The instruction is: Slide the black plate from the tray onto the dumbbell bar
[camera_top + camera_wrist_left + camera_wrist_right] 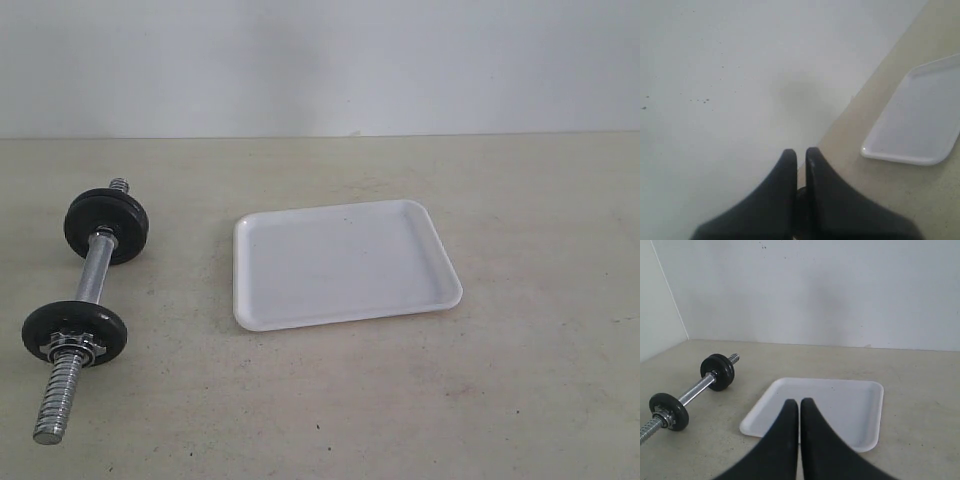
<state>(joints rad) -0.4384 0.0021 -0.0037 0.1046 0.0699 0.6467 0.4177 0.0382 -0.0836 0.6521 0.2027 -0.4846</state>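
The tray point(345, 265) on the bench point(500, 400) holds nothing, two black plates point(45, 325) already sit on the dumbbell bar point(92, 275) at the left, and both jaws are closed and empty, so the task seems done.

Exterior view looks down obliquely; all three views share the tray point(345, 265).
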